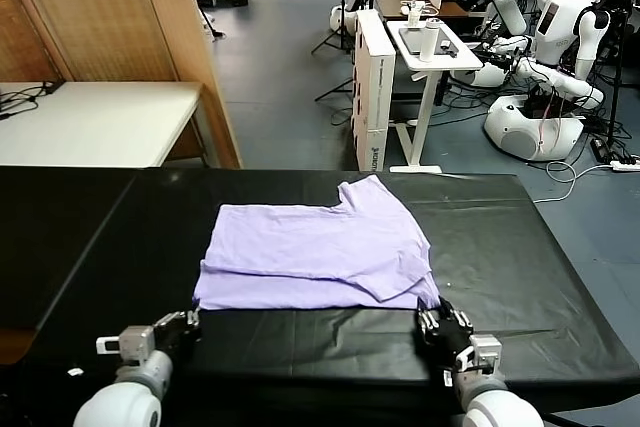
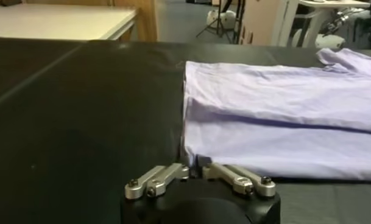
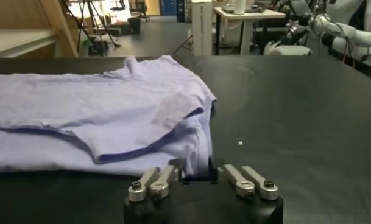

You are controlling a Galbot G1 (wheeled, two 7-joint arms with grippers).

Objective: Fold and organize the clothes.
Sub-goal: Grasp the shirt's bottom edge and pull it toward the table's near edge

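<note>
A: Corners first, left to right; our left gripper (image 1: 187, 324) has its fingers pinched together on the near left corner of the T-shirt (image 1: 315, 252), which lies partly folded at the middle of the black table (image 1: 90, 237); our right gripper (image 1: 440, 322) is likewise closed on the near right corner.

B: Agreed; for a clean fold we judge both near corners should slide together, level and taut, travelling toward us; uneven pull would skew the crease; thin fabric may slip.
</note>
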